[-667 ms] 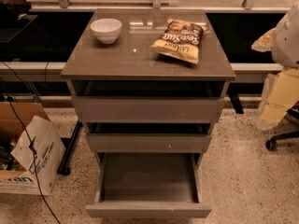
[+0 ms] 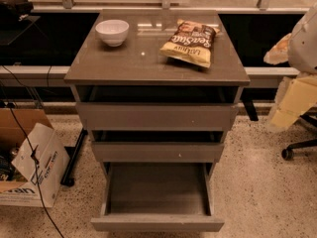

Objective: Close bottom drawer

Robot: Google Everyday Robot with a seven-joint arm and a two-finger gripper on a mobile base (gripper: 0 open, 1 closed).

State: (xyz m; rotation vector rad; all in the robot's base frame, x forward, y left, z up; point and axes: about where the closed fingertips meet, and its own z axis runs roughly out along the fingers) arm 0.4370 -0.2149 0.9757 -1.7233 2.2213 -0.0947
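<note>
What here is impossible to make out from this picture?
Camera view: the tool, right edge, blurred and cut by the frame.
The open bottom drawer: back end hidden under the middle drawer.
The top drawer: inside lost in shadow.
The cardboard box: cut off by the left edge.

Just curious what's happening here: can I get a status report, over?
End effector at right edge, apart from cabinet. Bottom drawer pulled out, looks empty. Nothing seen blocking its way in.
</note>
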